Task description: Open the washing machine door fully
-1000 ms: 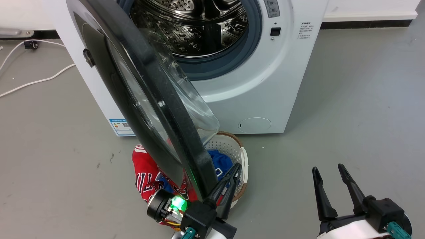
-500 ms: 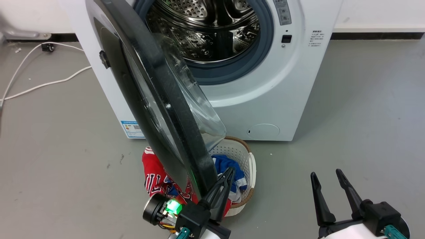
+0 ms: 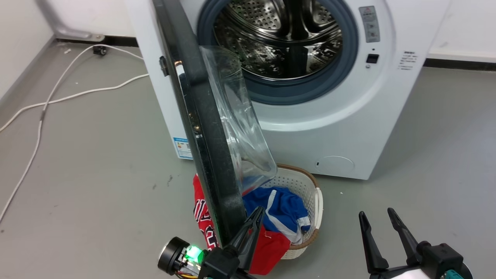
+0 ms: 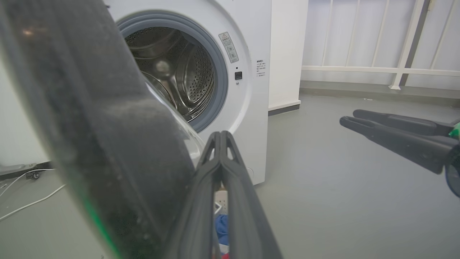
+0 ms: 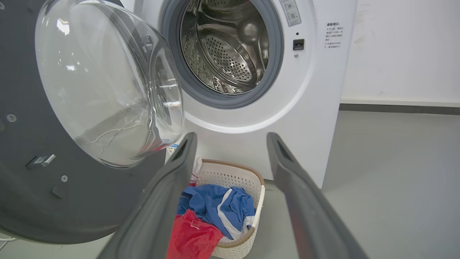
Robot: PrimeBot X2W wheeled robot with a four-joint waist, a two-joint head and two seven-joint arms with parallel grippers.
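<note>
1 washing machine door: glossy black disc w/ clear bulging glass bowl, edge-on in head view, standing out from the 1 washing machine at 12 o'clock and running down toward 6. 1 white basket w/ red & blue clothes sits under its low rim. 2 grippers: left gripper at 6, fingers pressed together on nothing, just beside the rim; right gripper at 5, fingers spread, empty.

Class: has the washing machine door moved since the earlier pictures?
Yes. Against the laundry basket, the washing machine door has swung further left, away from the drum, uncovering more basket.
</note>
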